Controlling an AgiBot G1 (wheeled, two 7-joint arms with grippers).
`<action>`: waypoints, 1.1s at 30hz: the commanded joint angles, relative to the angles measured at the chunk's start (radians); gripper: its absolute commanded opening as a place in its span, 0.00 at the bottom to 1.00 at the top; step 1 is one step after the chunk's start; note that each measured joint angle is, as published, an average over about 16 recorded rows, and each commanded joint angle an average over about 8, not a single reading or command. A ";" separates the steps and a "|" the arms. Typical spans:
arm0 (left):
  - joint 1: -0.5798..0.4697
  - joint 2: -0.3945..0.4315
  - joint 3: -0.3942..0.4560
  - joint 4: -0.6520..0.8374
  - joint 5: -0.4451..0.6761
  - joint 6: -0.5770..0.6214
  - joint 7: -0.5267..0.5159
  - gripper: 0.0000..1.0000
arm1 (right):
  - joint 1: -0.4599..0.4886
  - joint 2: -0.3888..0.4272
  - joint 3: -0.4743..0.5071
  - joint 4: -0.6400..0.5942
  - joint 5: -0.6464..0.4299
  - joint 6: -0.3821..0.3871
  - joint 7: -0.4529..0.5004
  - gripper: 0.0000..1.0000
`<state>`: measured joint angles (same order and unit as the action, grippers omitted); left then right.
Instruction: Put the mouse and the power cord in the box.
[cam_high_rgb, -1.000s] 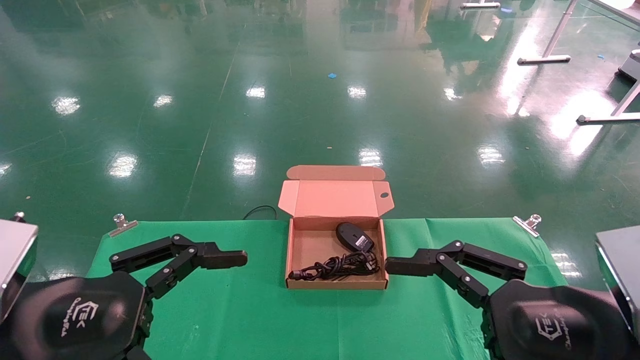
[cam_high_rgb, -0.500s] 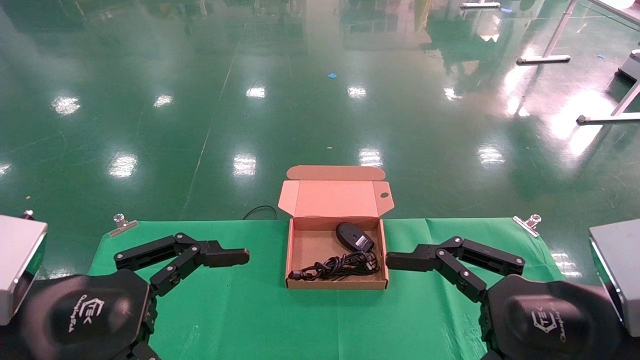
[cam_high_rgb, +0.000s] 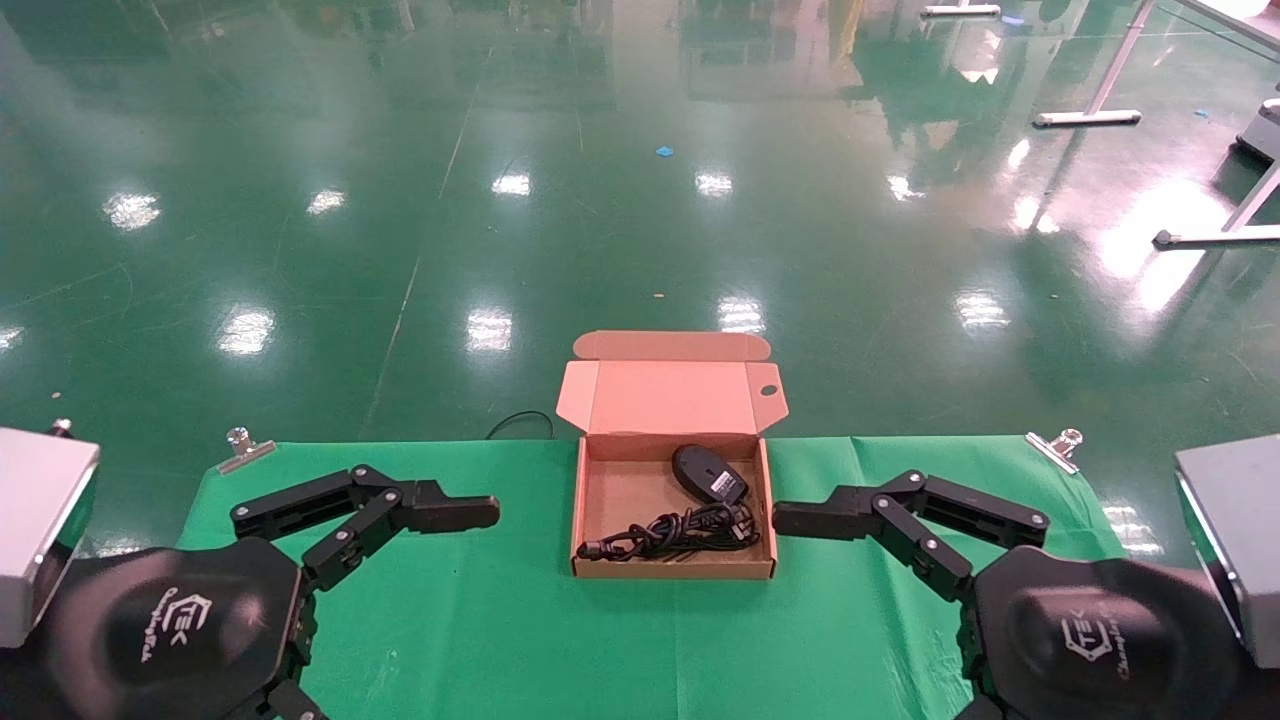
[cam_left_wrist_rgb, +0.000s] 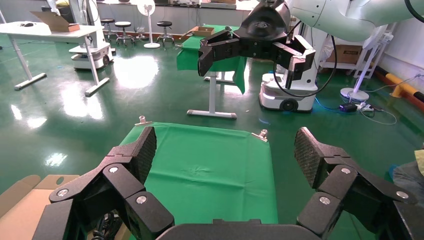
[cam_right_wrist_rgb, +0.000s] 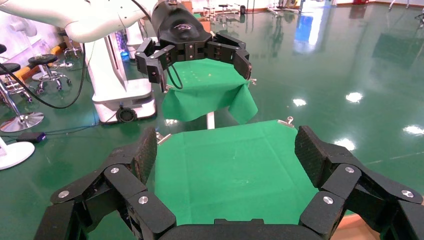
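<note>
**Mouse and power cord lie inside the open box**

At the middle of the far edge of the green-clothed bench (cam_high_rgb: 500, 620) sits the box (cam_high_rgb: 600, 495), its hinged lid standing open behind it, a small round hole near the lid's right corner; inside the box, the mouse (cam_high_rgb: 708, 472) lies toward the back right, and the power cord (cam_high_rgb: 670, 532) is coiled along the front wall, just in front of the mouse; to the left of the box the left claw (cam_high_rgb: 455, 513) hangs above the cloth, well apart from the cardboard, its fingers (cam_left_wrist_rgb: 142, 152) spread wide with nothing between them; to the right of the box the right claw (cam_high_rgb: 810, 520) sits just beside the box's right wall, its fingers (cam_right_wrist_rgb: 142, 157) likewise spread and empty.
</note>
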<state>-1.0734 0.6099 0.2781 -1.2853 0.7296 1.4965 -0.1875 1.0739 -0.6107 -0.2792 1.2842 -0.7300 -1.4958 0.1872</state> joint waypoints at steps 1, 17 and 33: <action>0.000 0.000 0.000 0.000 0.000 0.000 0.000 1.00 | 0.000 0.000 0.000 0.000 0.000 0.000 0.000 1.00; -0.001 0.001 0.001 0.001 0.001 -0.001 0.000 1.00 | 0.001 -0.001 -0.001 -0.002 -0.001 0.001 -0.001 1.00; -0.001 0.001 0.001 0.002 0.001 -0.001 0.000 1.00 | 0.002 -0.001 -0.002 -0.002 -0.002 0.001 -0.001 1.00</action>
<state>-1.0743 0.6110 0.2795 -1.2837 0.7305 1.4953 -0.1875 1.0755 -0.6117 -0.2807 1.2821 -0.7315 -1.4945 0.1860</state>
